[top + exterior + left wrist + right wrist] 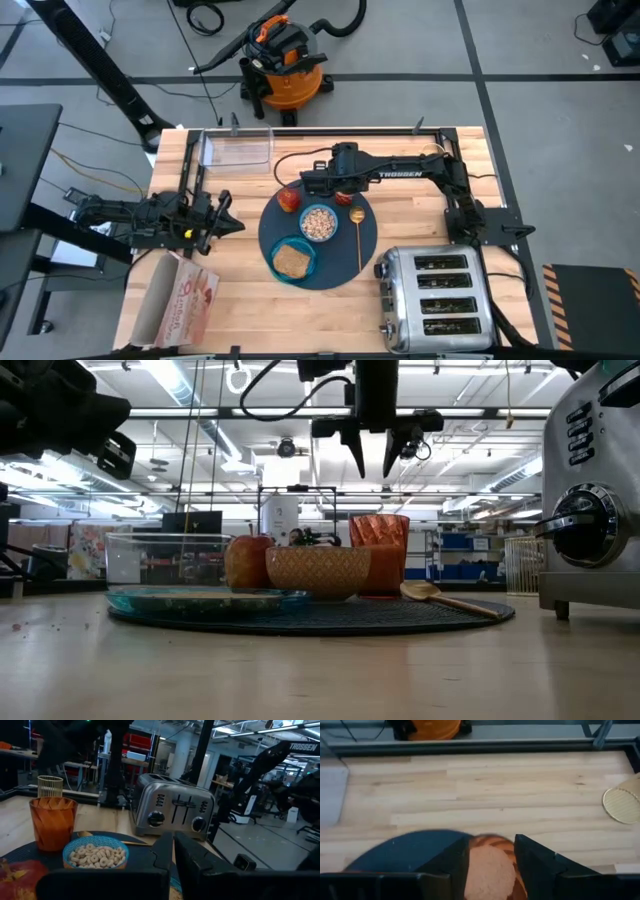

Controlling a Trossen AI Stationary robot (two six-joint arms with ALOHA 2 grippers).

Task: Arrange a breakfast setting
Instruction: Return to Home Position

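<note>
Right gripper [374, 460] hangs above the translucent orange cup [379, 552], claw apart. Left gripper [228, 213] sits just left of the large round dark blue-grey mat [336, 263], fingers pretty much together.

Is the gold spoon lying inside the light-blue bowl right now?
No, the gold spoon lies flat on the dark mat just right of the bowl, outside its rim.

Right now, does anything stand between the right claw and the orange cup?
Nothing visible does. The right claw hangs open straight above the cup, with only clear air between them. The left claw waits off the mat, to its left.
</note>
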